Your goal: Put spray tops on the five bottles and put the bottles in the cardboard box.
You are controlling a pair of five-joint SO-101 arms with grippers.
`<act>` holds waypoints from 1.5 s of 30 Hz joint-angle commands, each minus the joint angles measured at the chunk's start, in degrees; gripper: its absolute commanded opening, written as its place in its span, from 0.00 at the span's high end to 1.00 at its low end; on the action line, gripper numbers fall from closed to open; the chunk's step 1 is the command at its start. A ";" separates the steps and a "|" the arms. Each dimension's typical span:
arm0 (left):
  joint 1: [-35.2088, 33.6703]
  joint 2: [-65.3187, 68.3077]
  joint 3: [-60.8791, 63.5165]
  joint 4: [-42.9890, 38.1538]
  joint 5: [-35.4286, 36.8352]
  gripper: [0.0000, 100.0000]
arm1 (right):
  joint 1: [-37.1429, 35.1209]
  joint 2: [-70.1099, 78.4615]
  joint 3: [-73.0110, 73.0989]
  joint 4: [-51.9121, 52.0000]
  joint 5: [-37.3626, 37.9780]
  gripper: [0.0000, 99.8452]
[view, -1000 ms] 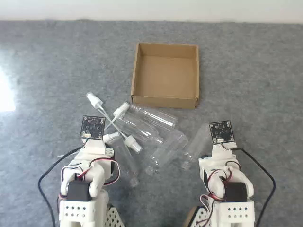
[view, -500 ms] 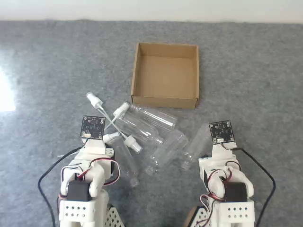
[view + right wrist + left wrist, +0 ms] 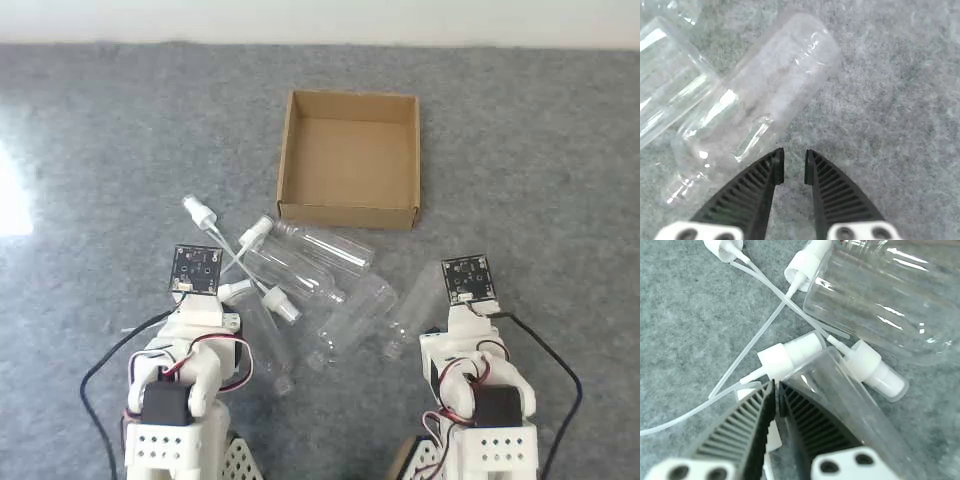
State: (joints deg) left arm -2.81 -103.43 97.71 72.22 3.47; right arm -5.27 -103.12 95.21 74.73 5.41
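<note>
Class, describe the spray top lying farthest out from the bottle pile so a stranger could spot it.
Find the cardboard box, then the heap of clear bottles between it and the arms. On the heap's left-arm side lies a white spray top, its head clear of every bottle, tube trailing back.

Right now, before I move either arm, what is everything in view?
box: one, brown cardboard, empty, far middle of the table.
bottles: five, clear, lying in a heap between the box and the arms.
spray tops: at least four, white with thin tubes, among the bottles on the left arm's side.
table: one, grey covering, under everything.
left tool: one, black, shut, above a spray top and a bottle.
right tool: one, black, slightly open, empty, above the table beside a bottle.
</note>
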 commanded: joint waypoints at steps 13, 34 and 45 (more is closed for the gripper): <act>0.09 -1.05 -1.19 0.26 -0.09 0.99 | 0.13 -0.75 1.23 0.31 0.62 0.94; 0.09 -1.05 -1.19 0.26 -0.09 0.99 | 0.13 -0.75 1.23 0.31 0.53 0.94; 0.09 -1.05 -1.19 0.26 -0.09 0.99 | 4.44 -0.75 -0.44 -0.04 0.79 0.94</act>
State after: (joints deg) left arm -2.81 -103.43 97.71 72.22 3.47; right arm -3.87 -103.12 95.21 74.73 5.41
